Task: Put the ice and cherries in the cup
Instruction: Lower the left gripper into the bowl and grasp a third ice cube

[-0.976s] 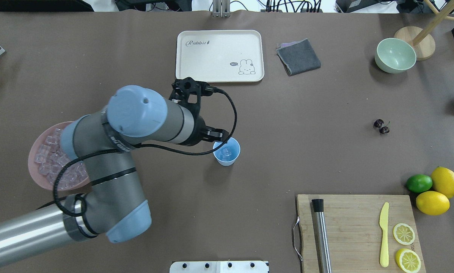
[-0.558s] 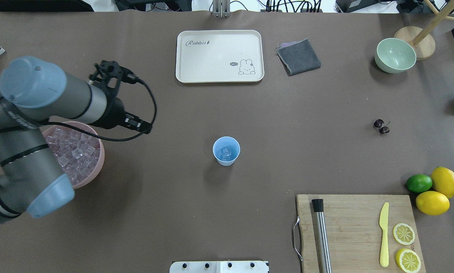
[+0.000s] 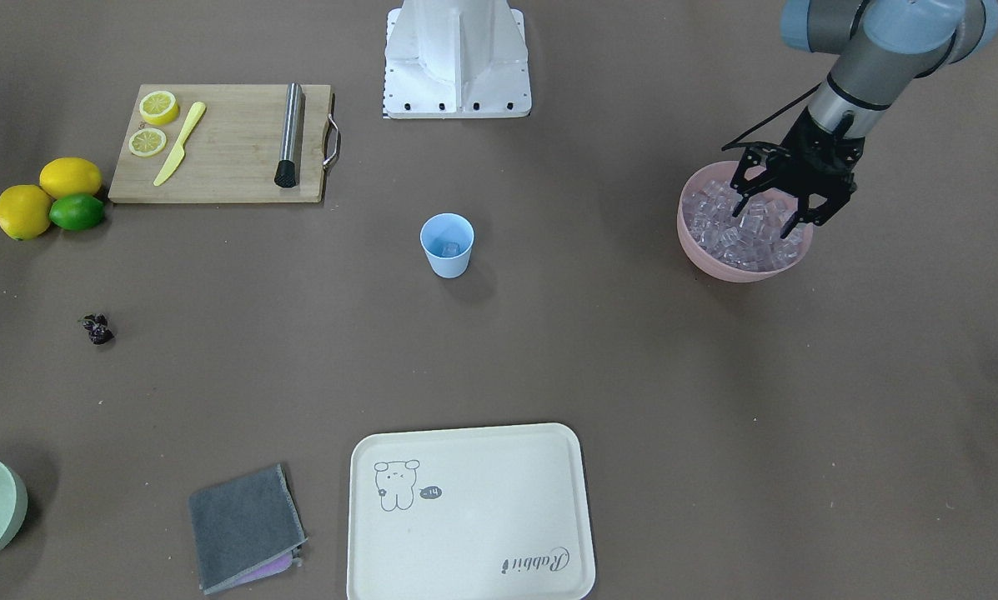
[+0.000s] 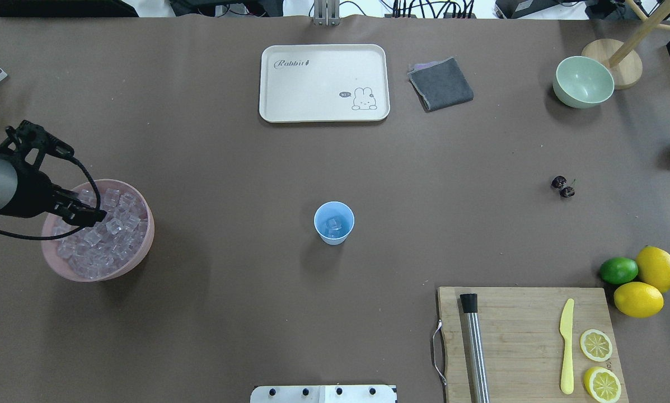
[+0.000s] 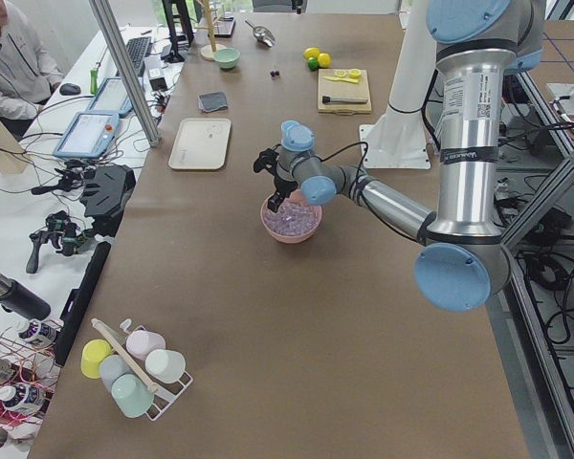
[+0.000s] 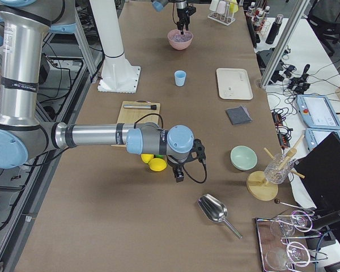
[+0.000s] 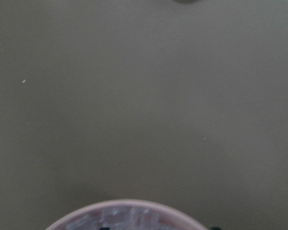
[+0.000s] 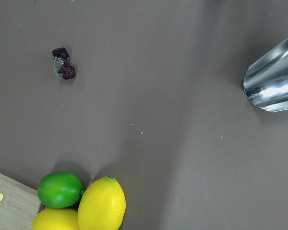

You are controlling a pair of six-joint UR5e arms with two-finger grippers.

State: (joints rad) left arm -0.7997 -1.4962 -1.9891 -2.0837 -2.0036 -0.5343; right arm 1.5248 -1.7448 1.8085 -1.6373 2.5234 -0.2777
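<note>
The light blue cup (image 4: 334,230) stands mid-table with a few ice cubes (image 4: 333,225) in it; it also shows in the front view (image 3: 447,250). The pink bowl (image 4: 142,250) (image 3: 740,272) at my left is full of ice (image 4: 106,246). My left gripper (image 3: 770,218) (image 4: 86,216) is open, its fingers spread just over the ice in the bowl. The dark cherries (image 4: 562,187) (image 3: 97,328) (image 8: 63,63) lie on the table at my right. My right gripper (image 6: 178,173) hovers near the lemons; I cannot tell if it is open or shut.
A cream tray (image 4: 323,82), a grey cloth (image 4: 441,84) and a pale green bowl (image 4: 583,81) sit at the far side. A cutting board (image 4: 528,341) holds a muddler, a yellow knife and lemon slices. Lemons and a lime (image 4: 618,270) lie beside it. A metal scoop (image 8: 273,79) lies at far right.
My left arm has swung from the cup's rim back to the left and now holds its gripper over the pink bowl of ice. The cup has stayed put.
</note>
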